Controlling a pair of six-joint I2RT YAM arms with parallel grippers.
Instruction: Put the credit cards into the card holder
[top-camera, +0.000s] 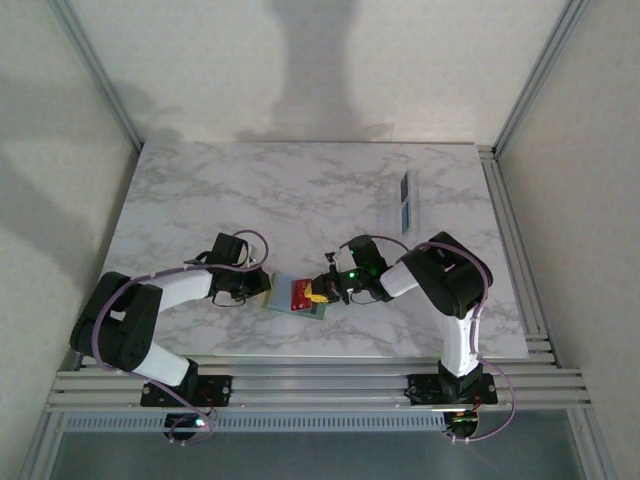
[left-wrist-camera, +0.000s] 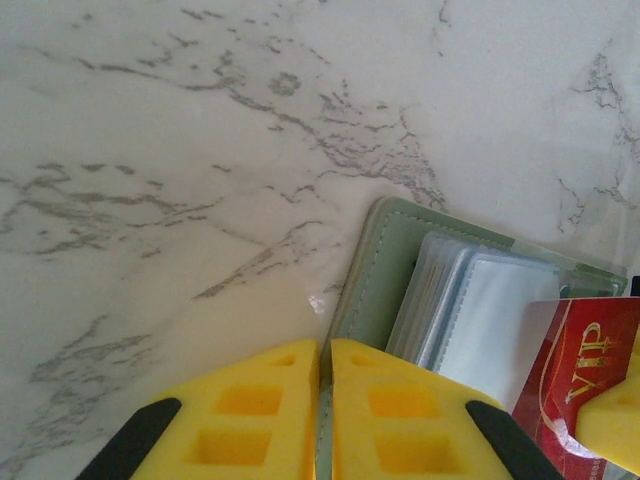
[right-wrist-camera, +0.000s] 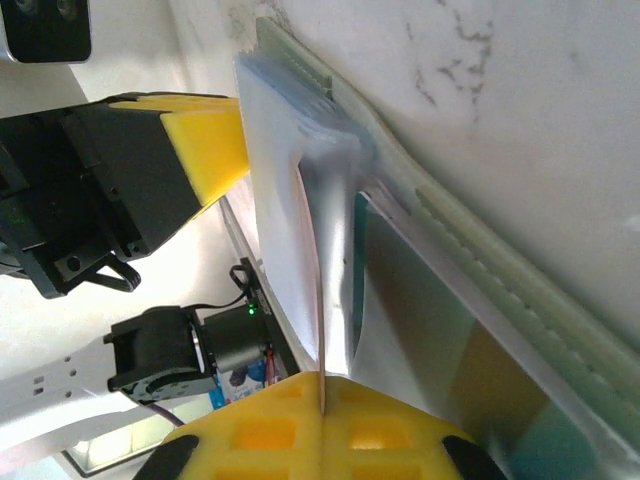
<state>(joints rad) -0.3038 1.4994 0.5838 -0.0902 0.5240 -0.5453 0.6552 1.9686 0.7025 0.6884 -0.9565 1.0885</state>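
Observation:
The sage-green card holder (top-camera: 280, 296) lies open on the marble near the front edge. Its cover (left-wrist-camera: 385, 280) carries clear plastic sleeves (left-wrist-camera: 470, 310). My left gripper (left-wrist-camera: 325, 350) is part open at the holder's left edge, also seen from above (top-camera: 262, 286). A red credit card (top-camera: 300, 293) marked VIP (left-wrist-camera: 585, 370) sits at the sleeves. My right gripper (right-wrist-camera: 323, 385) is shut on this card, which stands edge-on (right-wrist-camera: 321, 300) between its yellow fingers. From above, the right gripper (top-camera: 322, 290) is at the holder's right side. More teal credit cards (top-camera: 405, 200) lie at the back right.
The marble table (top-camera: 300, 190) ends at an aluminium frame rail (top-camera: 320, 380) in front and rails (top-camera: 510, 250) on the right. White walls enclose the back and sides. Both arms reach inward and meet over the front middle.

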